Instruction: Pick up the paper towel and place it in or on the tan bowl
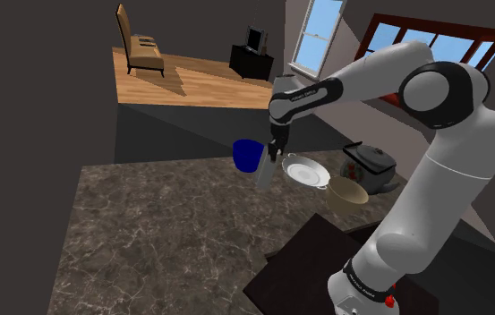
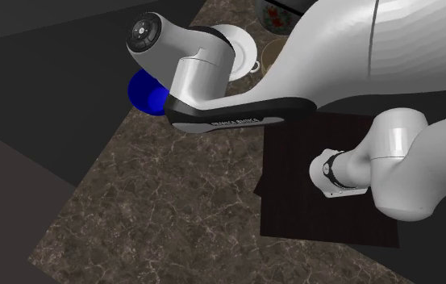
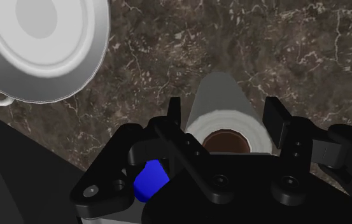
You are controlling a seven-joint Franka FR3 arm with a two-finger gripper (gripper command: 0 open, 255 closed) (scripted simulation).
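— Sprawling under everything was the counter (image 1: 165, 233), dark brown and stone-looking, with pale veins all over. Next biggest was the white arm (image 1: 456, 188) with its dark joints, rooted on the stand (image 1: 294, 268), a dark box with a streaky brown top. What about the dishes?

— A dark lidded pot (image 1: 371, 164) sat furthest toward the shoulder view's right. Next to it was the tan bowl (image 1: 347, 193), round, smooth and open side up, just beside a glossy white plate (image 1: 306, 170) with a raised rim. A blue cup (image 1: 245, 152) stood on the plate's other side.

— And the paper towel?

— The paper towel (image 3: 222, 95) was a pale grey cylinder with a brown core, seen end-on in the wrist view. It was upright on the counter, inside the open gripper (image 3: 224, 113), between the blue cup and the plate in the shoulder view. It was apart from the tan bowl, with the plate in between.

— So the claw was clenched on it?

— Not yet, the black fingers (image 3: 173, 116) were spread about the roll's width, one on each side.
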